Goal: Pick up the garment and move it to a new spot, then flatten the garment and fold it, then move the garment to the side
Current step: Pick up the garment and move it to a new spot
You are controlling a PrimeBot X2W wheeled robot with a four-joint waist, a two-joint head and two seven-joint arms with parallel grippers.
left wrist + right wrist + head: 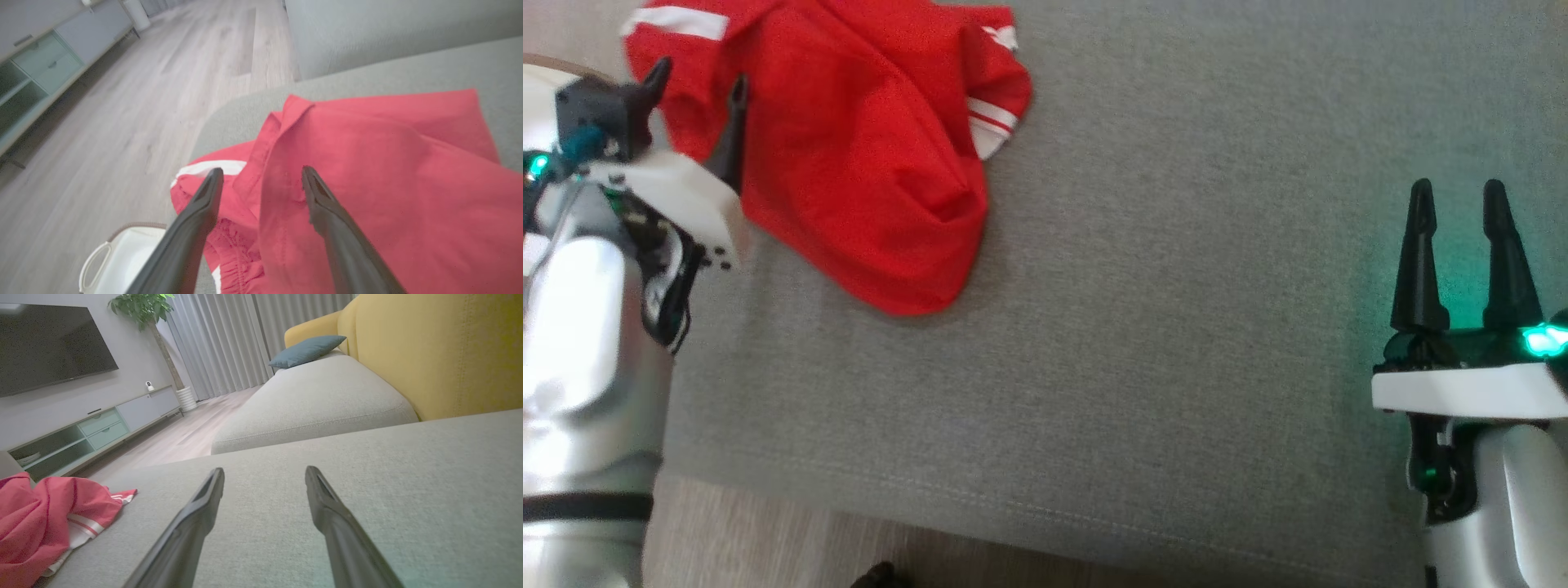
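A red garment [849, 139] with white stripes lies crumpled at the far left of the grey couch seat [1176, 327]. My left gripper [698, 77] hovers open over the garment's left edge, one finger over the red cloth, nothing held. In the left wrist view the garment [367, 183] spreads beneath my open left gripper [261, 173]. My right gripper [1458, 192] stands open at the right over bare cushion, well apart from the garment. The right wrist view has the garment [49, 522] at its lower left, far from the right gripper [264, 471].
A white basket [122, 253] sits on the wooden floor [122, 122] below the couch's left end. A yellow backrest [441, 347], a blue pillow [306, 350] and a second seat cushion [318, 400] lie beyond. A TV cabinet [94, 428] lines the wall.
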